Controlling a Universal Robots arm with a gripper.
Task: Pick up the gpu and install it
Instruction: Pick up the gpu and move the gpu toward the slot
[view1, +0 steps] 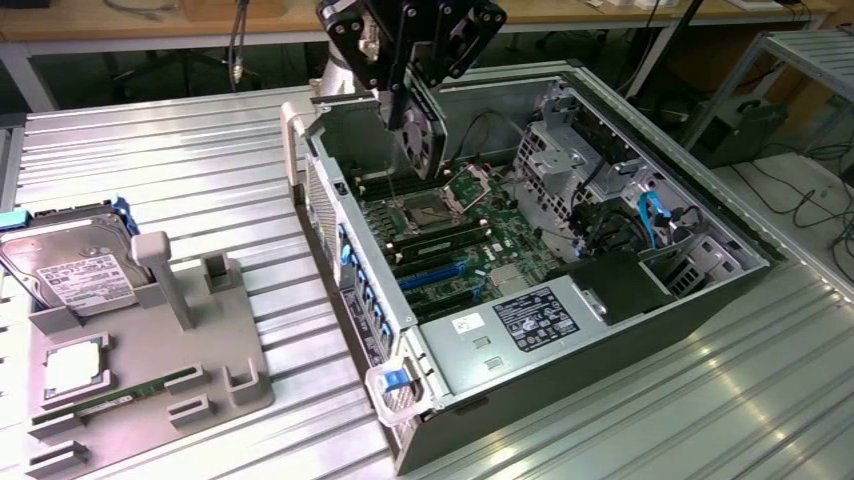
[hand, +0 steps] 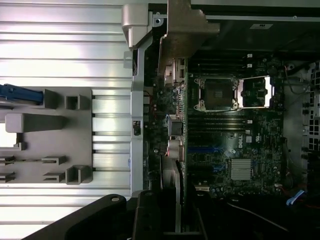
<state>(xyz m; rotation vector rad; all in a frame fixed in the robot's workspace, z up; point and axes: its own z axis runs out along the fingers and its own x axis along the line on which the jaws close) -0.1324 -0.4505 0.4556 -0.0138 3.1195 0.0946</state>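
My gripper (view1: 407, 70) hangs over the open computer case (view1: 310, 190), shut on the gpu (view1: 422, 130). The gpu is a dark flat card hanging on edge below the fingers, above the motherboard (view1: 454, 235) near the case's back wall. In the wrist view the gpu (hand: 182, 35) is seen edge-on, running from my gripper (hand: 177, 212) out to its pale metal bracket end. It lies over the board's edge beside the rear ports. The motherboard (hand: 235, 135) with its open CPU socket (hand: 217, 92) and blue slots lies beneath it.
On the exterior view's left a grey fixture tray (view1: 187, 360) holds a hard drive (view1: 74, 270), a CPU (view1: 74, 365) and a green memory stick (view1: 120, 395). Drive cages, cables and a black shroud fill the case's right side. Ribbed metal table all around.
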